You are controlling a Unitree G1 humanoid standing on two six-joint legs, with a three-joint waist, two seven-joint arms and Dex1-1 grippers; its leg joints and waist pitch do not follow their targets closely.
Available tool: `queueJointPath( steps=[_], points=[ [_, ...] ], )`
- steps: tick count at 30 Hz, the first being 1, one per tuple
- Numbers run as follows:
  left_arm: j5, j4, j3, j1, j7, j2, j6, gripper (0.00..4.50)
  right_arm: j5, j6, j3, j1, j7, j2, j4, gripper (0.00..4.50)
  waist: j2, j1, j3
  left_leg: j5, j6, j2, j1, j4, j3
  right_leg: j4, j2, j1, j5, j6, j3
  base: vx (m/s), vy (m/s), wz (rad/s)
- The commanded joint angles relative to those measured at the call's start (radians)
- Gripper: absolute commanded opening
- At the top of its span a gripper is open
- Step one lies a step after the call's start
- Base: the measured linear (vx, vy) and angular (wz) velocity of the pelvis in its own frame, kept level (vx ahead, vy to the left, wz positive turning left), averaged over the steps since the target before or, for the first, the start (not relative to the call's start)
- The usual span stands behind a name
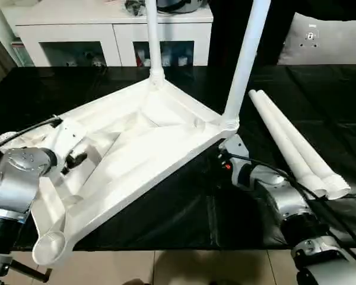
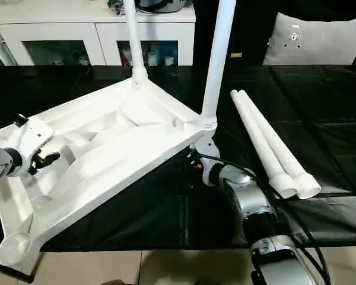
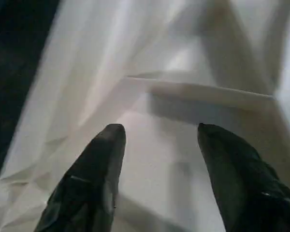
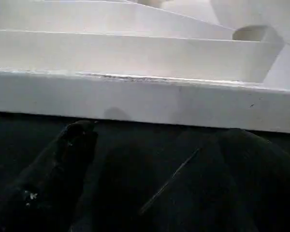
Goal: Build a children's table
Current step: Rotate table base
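Upside down on the black-covered work surface (image 1: 166, 219) lies the white table top (image 1: 136, 160), ribbed underside up and turned at an angle, with 1 round corner socket (image 1: 49, 244) empty at the near left corner. 2 legs stand upright in the far sockets: the back leg (image 1: 154, 41) and the right leg (image 1: 244, 65). 2 loose legs (image 1: 293, 145) lie side by side, touching, on the cloth to the right of the top.

The left gripper (image 3: 159, 133) hovers over the ribbed underside near the top's left end, its black fingers (image 3: 94, 179) spread apart with nothing between them. The right gripper (image 4: 154, 140) sits low on the cloth just beside the top's near right edge, below the right leg's corner; its fingers (image 4: 63, 164) are spread wide and hold nothing.

A white cabinet (image 1: 113, 29) with dark glass doors stands behind the work surface.
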Motion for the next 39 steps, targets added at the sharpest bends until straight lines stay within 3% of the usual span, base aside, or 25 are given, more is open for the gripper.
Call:
queueJointPath(
  steps=[1, 3, 4, 5, 8, 12, 14, 16, 18, 23, 26, 28, 31, 37, 39],
  points=[
    [0.004, 0.006, -0.037, 0.011, -0.039, 0.004, -0.002, 2.37, -0.027, 0.017, 0.009, -0.031, -0.05, 0.021, 0.036, 4.5, 0.014, 0.001, -0.068, -0.206, 0.039, 0.035, 0.009, -0.074, -0.016, -0.056, -0.062, 0.05, -0.162, -0.265, 0.042, 0.0, 0.0, 0.0],
    [0.0, -0.009, -0.09, 0.026, -0.105, 0.012, -0.015, 2.09, -0.053, 0.034, 0.012, -0.066, -0.117, 0.063, 0.088, 4.5, 0.01, -0.001, -0.067, -0.207, 0.035, 0.035, 0.008, -0.076, -0.016, -0.056, -0.064, 0.052, -0.17, -0.269, 0.042, 0.0, 0.0, 0.0],
    [-0.011, -0.025, -0.106, 0.034, -0.141, 0.018, -0.013, 2.03, -0.06, 0.041, 0.014, -0.078, -0.138, 0.076, 0.107, 4.5, 0.013, -0.001, -0.066, -0.215, 0.031, 0.035, 0.01, -0.076, -0.016, -0.056, -0.065, 0.051, -0.181, -0.269, 0.043, 0.0, 0.0, 0.0],
    [-0.016, -0.033, -0.113, 0.037, -0.155, 0.021, -0.013, 2.03, -0.063, 0.043, 0.015, -0.083, -0.145, 0.081, 0.115, 4.5, 0.009, -0.003, -0.066, -0.219, 0.03, 0.035, 0.01, -0.077, -0.015, -0.057, -0.064, 0.05, -0.184, -0.267, 0.044, 0.0, 0.0, 0.0],
    [-0.049, -0.08, -0.157, 0.06, -0.247, 0.045, -0.022, 1.64, -0.075, 0.047, 0.021, -0.117, -0.181, 0.111, 0.165, 4.5, 0.013, -0.002, -0.065, -0.223, 0.025, 0.038, 0.011, -0.078, -0.017, -0.054, -0.065, 0.05, -0.183, -0.264, 0.044, 0.0, 0.0, 0.0],
    [-0.11, -0.111, -0.178, 0.076, -0.336, 0.037, -0.069, 1.46, -0.081, 0.03, 0.025, -0.151, -0.194, 0.137, 0.197, 4.5, 0.013, -0.009, -0.057, -0.305, 0.001, 0.037, 0.016, -0.084, -0.017, -0.063, -0.065, 0.045, -0.27, -0.249, 0.047, 0.0, 0.0, 0.0],
    [-0.134, -0.119, -0.18, 0.077, -0.362, 0.025, -0.088, 1.13, -0.085, 0.022, 0.024, -0.161, -0.195, 0.142, 0.206, 4.5, 0.012, -0.009, -0.058, -0.31, -0.004, 0.037, 0.015, -0.086, -0.019, -0.063, -0.067, 0.046, -0.279, -0.241, 0.047, 0.0, 0.0, 0.0],
    [-0.182, -0.152, -0.187, 0.073, -0.411, -0.003, -0.081, 1.1, -0.088, 0.014, 0.021, -0.177, -0.198, 0.148, 0.222, 4.5, 0.013, -0.01, -0.06, -0.297, -0.005, 0.036, 0.016, -0.084, -0.017, -0.061, -0.066, 0.045, -0.263, -0.245, 0.049, 0.0, 0.0, 0.0],
    [-0.196, -0.163, -0.189, 0.069, -0.422, -0.015, -0.077, 0.79, -0.089, 0.011, 0.021, -0.18, -0.199, 0.149, 0.225, 4.5, 0.012, -0.008, -0.061, -0.279, -0.001, 0.037, 0.016, -0.083, -0.015, -0.06, -0.065, 0.046, -0.239, -0.249, 0.05, 0.0, 0.0, 0.0],
    [-0.185, -0.103, -0.21, 0.01, -0.4, -0.098, -0.128, 0.45, -0.092, -0.008, 0.008, -0.2, -0.215, 0.136, 0.257, 4.5, 0.01, -0.011, -0.068, -0.207, 0.018, 0.033, 0.009, -0.076, -0.012, -0.052, -0.063, 0.054, -0.146, -0.268, 0.048, 0.0, 0.0, 0.0],
    [-0.154, 0.062, -0.199, -0.08, -0.276, -0.229, -0.224, 0.2, -0.106, -0.022, -0.002, -0.198, -0.234, 0.099, 0.253, 4.5, 0.006, -0.008, -0.069, -0.187, 0.032, 0.03, 0.011, -0.071, -0.008, -0.056, -0.059, 0.055, -0.129, -0.265, 0.047, 0.0, 0.0, 0.0],
    [-0.151, 0.081, -0.196, -0.09, -0.257, -0.243, -0.232, 0.05, -0.11, -0.024, -0.004, -0.198, -0.238, 0.094, 0.252, 4.5, 0.003, -0.004, -0.071, -0.181, 0.035, 0.032, 0.009, -0.071, -0.009, -0.053, -0.063, 0.059, -0.129, -0.262, 0.047, 0.0, 0.0, 0.0],
    [-0.117, 0.228, -0.181, -0.163, -0.109, -0.334, -0.302, 0.05, -0.121, -0.031, -0.025, -0.204, -0.266, 0.046, 0.224, 4.5, 0.003, -0.004, -0.072, -0.165, 0.048, 0.029, 0.009, -0.067, -0.007, -0.057, -0.06, 0.061, -0.117, -0.257, 0.046, 0.0, 0.0, 0.0],
    [-0.025, 0.489, -0.153, -0.266, 0.213, -0.406, -0.425, 0.05, -0.099, -0.019, -0.088, -0.197, -0.303, -0.021, 0.148, 4.5, -0.013, -0.006, -0.076, -0.13, 0.078, 0.025, -0.001, -0.061, -0.009, -0.059, -0.06, 0.069, -0.132, -0.228, 0.041, 0.0, 0.0, 0.0],
    [-0.026, 0.511, -0.145, -0.274, 0.235, -0.413, -0.434, 0.05, -0.098, -0.018, -0.092, -0.194, -0.308, -0.026, 0.141, 4.5, -0.012, -0.005, -0.077, -0.11, 0.091, 0.025, 0.0, -0.058, -0.008, -0.058, -0.06, 0.067, -0.123, -0.234, 0.041, 0.0, 0.0, 0.0]
  ],
)
